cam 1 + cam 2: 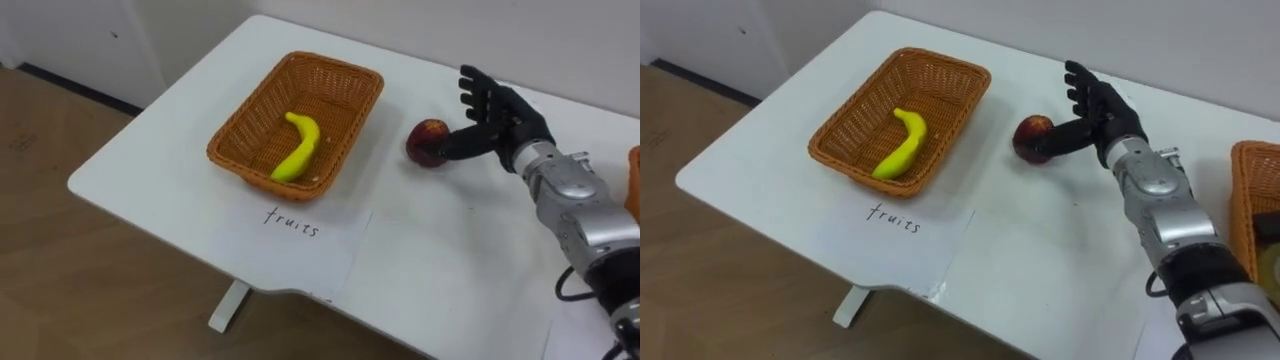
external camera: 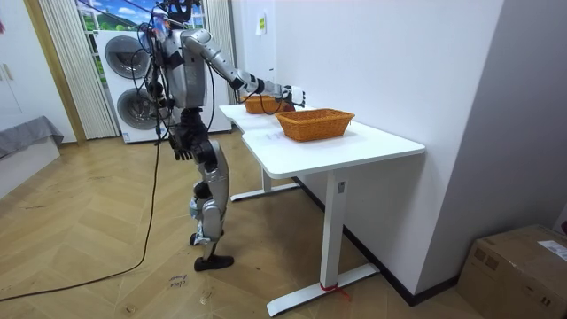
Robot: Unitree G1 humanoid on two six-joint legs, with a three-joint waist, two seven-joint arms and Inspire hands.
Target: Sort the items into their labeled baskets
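The banana (image 1: 298, 150) is already in the fruit basket (image 1: 240, 125). The apple (image 1: 428, 142) sits on the table (image 1: 450, 250) beside it, near the far edge. The right hand (image 1: 505, 120) touches it with straight, open fingers (image 1: 478, 95), holding nothing yet

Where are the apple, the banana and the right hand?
apple (image 1: 425, 138): left eye view, on its red upper side.
banana (image 1: 300, 150): left eye view, the middle of its curved body.
right hand (image 1: 508, 122): left eye view, the dark body of the hand below the fingers.
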